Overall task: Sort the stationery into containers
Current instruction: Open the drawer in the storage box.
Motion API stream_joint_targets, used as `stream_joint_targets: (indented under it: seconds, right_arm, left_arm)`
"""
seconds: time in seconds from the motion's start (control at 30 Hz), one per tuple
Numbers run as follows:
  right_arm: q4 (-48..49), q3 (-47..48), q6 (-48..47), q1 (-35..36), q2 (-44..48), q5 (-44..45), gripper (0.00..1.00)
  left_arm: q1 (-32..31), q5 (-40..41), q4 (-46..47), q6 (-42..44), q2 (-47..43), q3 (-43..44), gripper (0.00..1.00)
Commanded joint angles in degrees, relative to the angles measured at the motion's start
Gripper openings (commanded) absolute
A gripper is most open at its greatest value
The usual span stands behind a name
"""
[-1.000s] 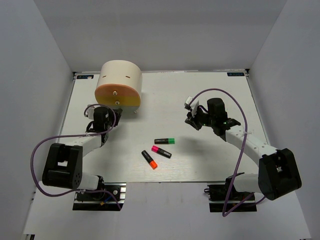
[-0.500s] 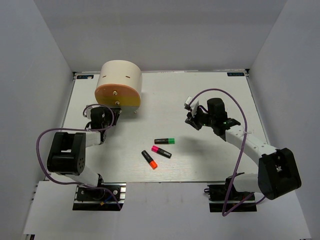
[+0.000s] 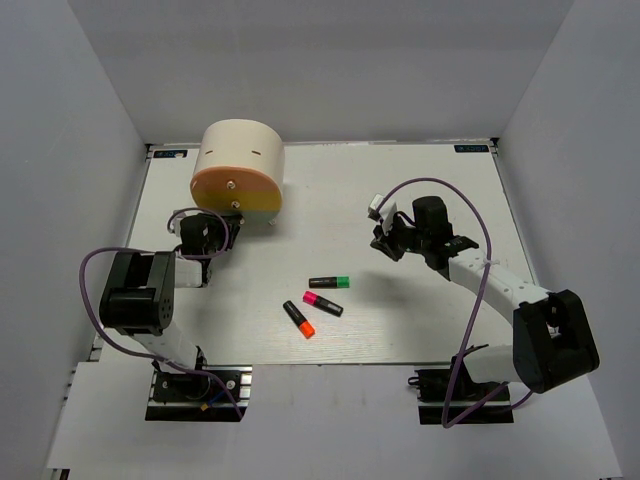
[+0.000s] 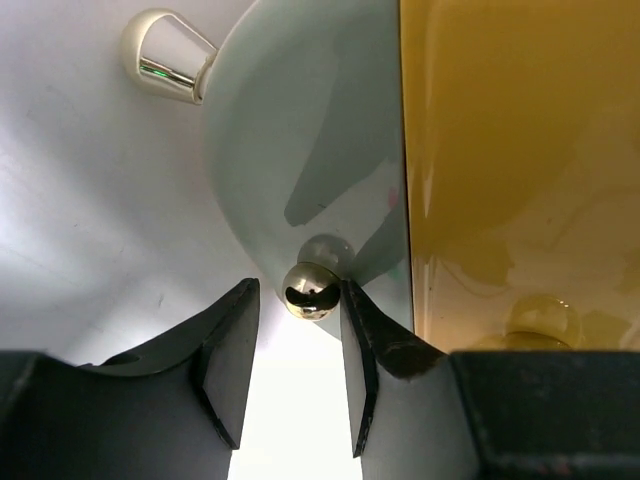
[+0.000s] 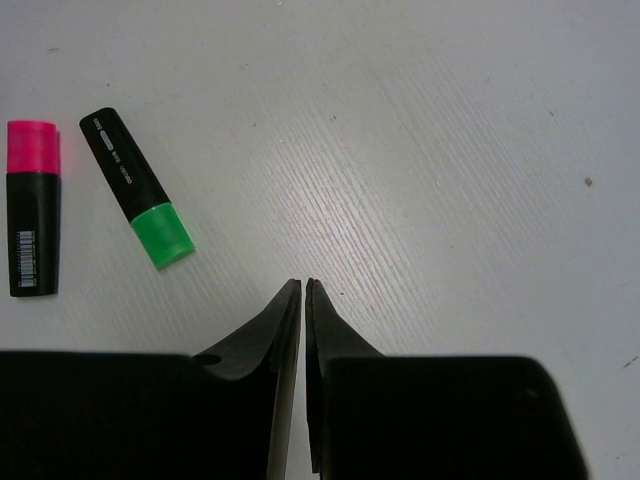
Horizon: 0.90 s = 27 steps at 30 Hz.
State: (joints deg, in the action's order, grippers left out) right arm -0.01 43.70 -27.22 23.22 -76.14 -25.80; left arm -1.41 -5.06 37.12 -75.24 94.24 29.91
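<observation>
While three short black highlighters lay apart near the middle of the white counter (image 3: 400,190), the green-capped highlighter (image 3: 329,282) was farthest, the pink-capped highlighter (image 3: 323,303) just nearer, and the orange-capped highlighter (image 3: 299,319) nearest and leftmost. Far and left of them stood the large cream drum (image 3: 238,170), its front orange over yellow. At a shiny gold knob (image 4: 309,290) beside the yellow front, the left gripper (image 4: 298,300) had its jaws slightly apart, one either side, one about touching it. The right gripper (image 5: 302,290) hung over bare counter right of the highlighters, jaws nearly together and holding nothing.
</observation>
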Motion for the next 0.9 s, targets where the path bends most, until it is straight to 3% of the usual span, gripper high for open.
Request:
stream_joint_targets:
  seconds: [0.0, 0.07, 0.33, 0.87]
  right_arm:
    - [0.71, 1.56, -0.29, -0.37, -0.06, -0.30, 0.12]
    - [0.71, 1.65, -0.20, -0.28, 0.11, -0.39, 0.12]
    - [0.71, 1.74, -0.11, -0.37, 0.11, -0.48, 0.12]
    - [0.10, 2.00, -0.72, -0.11, -0.06, -1.44, 0.14]
  left_arm:
    - [0.27, -1.00, 4.88, 0.18, 0.77, 0.32, 0.47]
    - [0.27, -1.00, 6.02, 0.18, 1.39, 0.32, 0.47]
    - [0.27, -2.06, 9.11, 0.18, 2.09, -1.43, 0.23]
    - [0.27, -3.29, 8.94, 0.18, -10.56, -15.75, 0.22]
